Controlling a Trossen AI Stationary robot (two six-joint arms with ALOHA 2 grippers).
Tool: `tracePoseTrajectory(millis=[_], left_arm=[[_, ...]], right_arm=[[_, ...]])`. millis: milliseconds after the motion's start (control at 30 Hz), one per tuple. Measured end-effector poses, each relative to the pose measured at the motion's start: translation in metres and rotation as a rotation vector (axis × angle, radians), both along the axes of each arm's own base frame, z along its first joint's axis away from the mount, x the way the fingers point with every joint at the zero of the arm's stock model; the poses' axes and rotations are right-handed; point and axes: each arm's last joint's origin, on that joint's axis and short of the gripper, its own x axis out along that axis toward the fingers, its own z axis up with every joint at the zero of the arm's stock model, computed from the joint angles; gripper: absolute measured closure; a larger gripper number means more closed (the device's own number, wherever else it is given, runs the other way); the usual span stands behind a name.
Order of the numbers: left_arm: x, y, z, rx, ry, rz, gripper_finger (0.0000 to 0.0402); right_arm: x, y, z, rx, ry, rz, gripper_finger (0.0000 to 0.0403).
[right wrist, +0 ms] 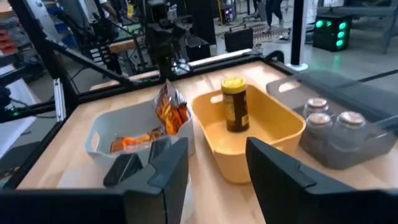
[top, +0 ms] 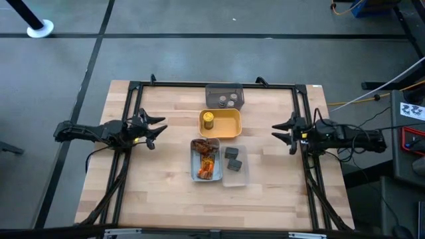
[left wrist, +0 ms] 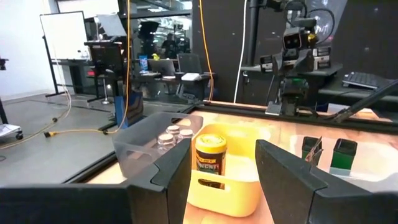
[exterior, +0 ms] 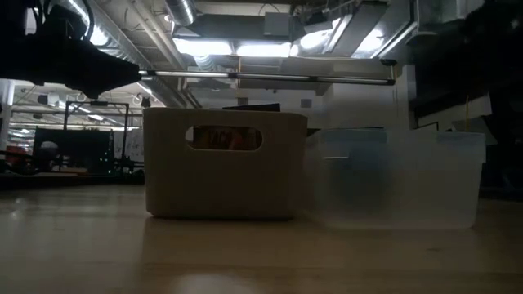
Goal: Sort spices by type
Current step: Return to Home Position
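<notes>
Left gripper [top: 158, 131], right gripper [top: 279, 131] gape empty at table [top: 159, 192] sides, the left still, the right moving: foil packets [top: 206, 159], cube boxes [top: 232, 158], jar [top: 208, 119] already binned by type.

My high camera looks straight down on the whole table [top: 166, 196]. The low one sits at tabletop level, close against the grey bin [exterior: 221, 175] and the clear bin [exterior: 392, 184] beside it. Each wrist camera faces inward across the table from its own side; both catch the yellow-lidded jar [left wrist: 211, 155] in the yellow tray [left wrist: 231, 196].
</notes>
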Motion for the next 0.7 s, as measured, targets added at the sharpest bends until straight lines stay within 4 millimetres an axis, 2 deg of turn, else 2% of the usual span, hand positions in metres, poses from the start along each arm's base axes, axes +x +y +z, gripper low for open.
tracePoseTrajectory(millis=[167, 433, 700], left_arm=[[0.0, 0.0, 0.0, 0.0, 0.0, 0.0, 0.0239], [0.0, 0.0, 0.0, -0.008, -0.003, 0.0, 0.0239], [0.0, 0.0, 0.0, 0.011, 0.006, 0.001, 0.0239]], right_arm=[[0.001, 0.0, -0.018, 0.001, 0.007, 0.008, 0.0242], [0.012, 0.002, -0.038, 0.002, -0.114, 0.07, 0.0242], [0.016, 0.005, -0.043, -0.051, -0.175, 0.142, 0.0242]])
